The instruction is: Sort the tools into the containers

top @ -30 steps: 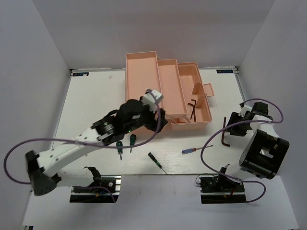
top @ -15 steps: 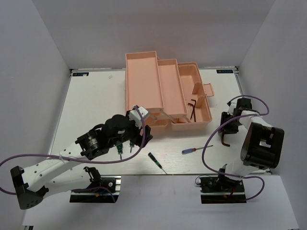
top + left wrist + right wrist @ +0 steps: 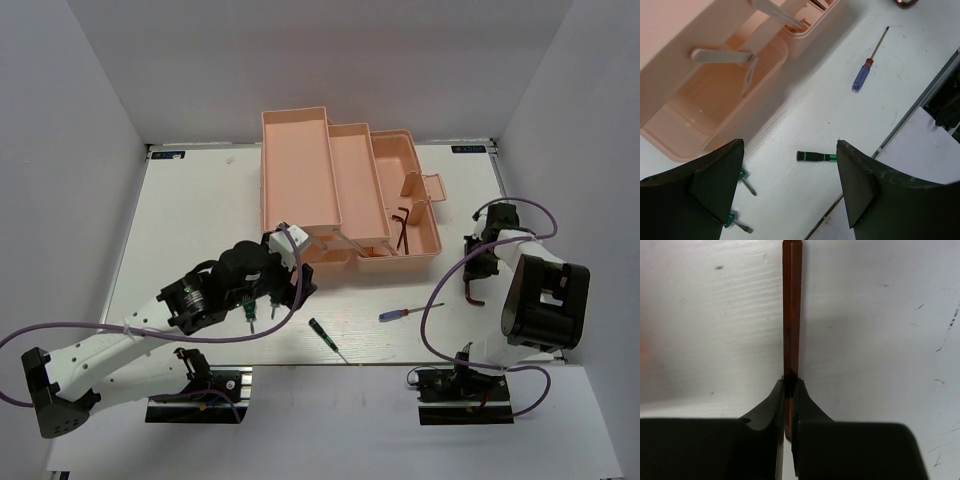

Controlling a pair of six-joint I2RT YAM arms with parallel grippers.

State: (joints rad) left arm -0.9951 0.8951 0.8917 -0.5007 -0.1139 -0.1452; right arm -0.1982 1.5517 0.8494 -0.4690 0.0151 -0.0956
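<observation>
The salmon-pink toolbox (image 3: 345, 190) stands open at the back with its trays folded out, and dark hex keys (image 3: 402, 228) lie in its right compartment. My left gripper (image 3: 287, 290) is open and empty and hovers in front of the box. Two stubby green screwdrivers (image 3: 258, 306) lie beside it. In the left wrist view the slim green-handled screwdriver (image 3: 815, 156) lies between the open fingers (image 3: 865, 185), and the blue-and-red screwdriver (image 3: 864, 76) lies farther off. My right gripper (image 3: 790, 382) is shut on a long reddish hex key (image 3: 792, 310) that lies on the table (image 3: 470, 292).
The slim green screwdriver (image 3: 326, 338) and the blue-and-red one (image 3: 408, 312) lie near the table's front edge. The toolbox's near tray (image 3: 715, 95) is close to my left fingers. Purple cables loop beside both arms. White walls enclose the table.
My left arm has pulled back from the toolbox toward the front, over the stubby screwdrivers. My right gripper has closed on the long hex key.
</observation>
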